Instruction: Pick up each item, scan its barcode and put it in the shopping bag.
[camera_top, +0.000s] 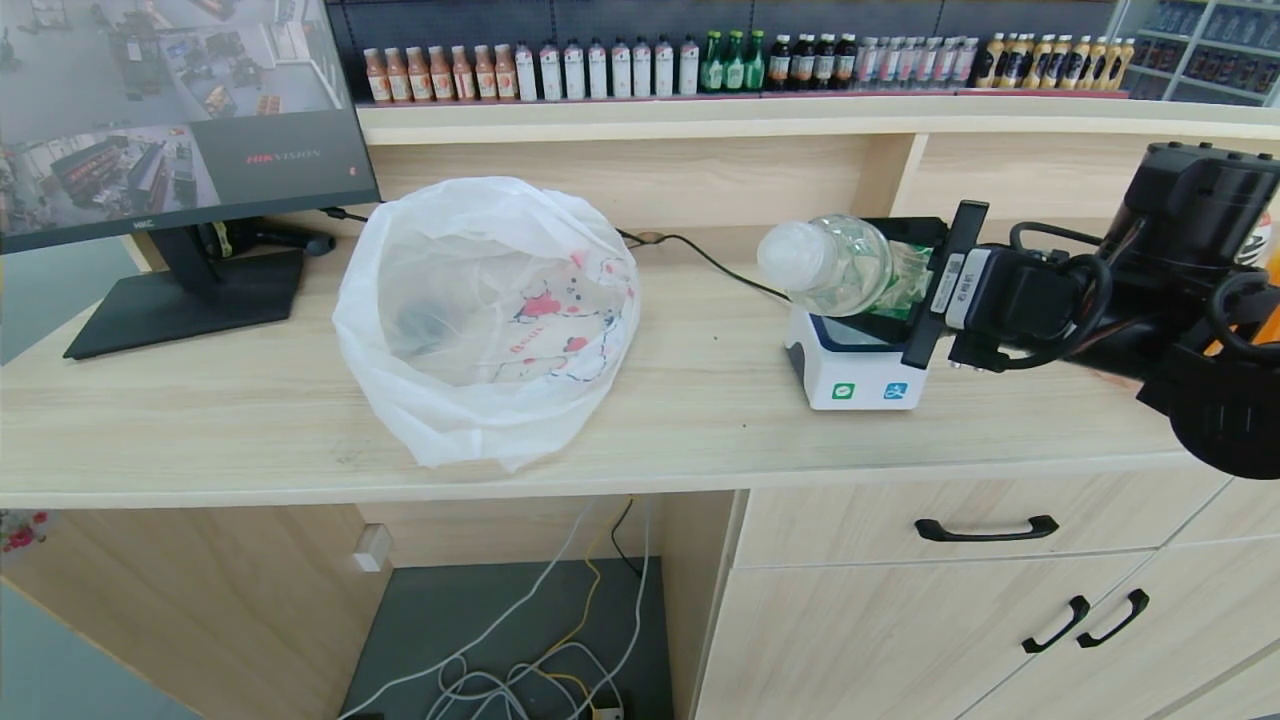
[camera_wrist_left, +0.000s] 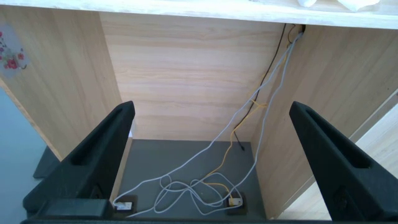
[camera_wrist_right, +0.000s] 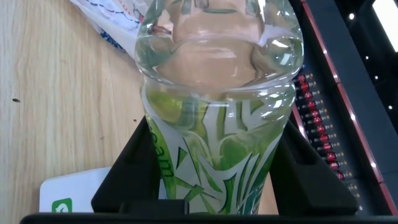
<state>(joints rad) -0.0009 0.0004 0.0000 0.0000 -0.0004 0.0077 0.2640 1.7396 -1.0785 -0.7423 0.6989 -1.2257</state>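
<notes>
My right gripper (camera_top: 905, 285) is shut on a clear bottle (camera_top: 835, 265) with a green label, held on its side above the white barcode scanner (camera_top: 850, 375) on the counter's right. The right wrist view has the bottle (camera_wrist_right: 217, 93) close up, pinched between the black fingers (camera_wrist_right: 134, 168), with a corner of the scanner (camera_wrist_right: 68, 193) below. A white plastic shopping bag (camera_top: 490, 310) stands open at the counter's middle, left of the scanner. My left gripper (camera_wrist_left: 214, 162) is open, low under the counter, facing the cable nook.
A monitor (camera_top: 170, 110) on a black stand occupies the counter's left. A black cable (camera_top: 700, 255) runs from the back wall to the scanner. Bottles (camera_top: 740, 65) line the rear shelf. Drawers with black handles (camera_top: 985, 528) sit below right; loose cables (camera_wrist_left: 199, 186) lie on the floor.
</notes>
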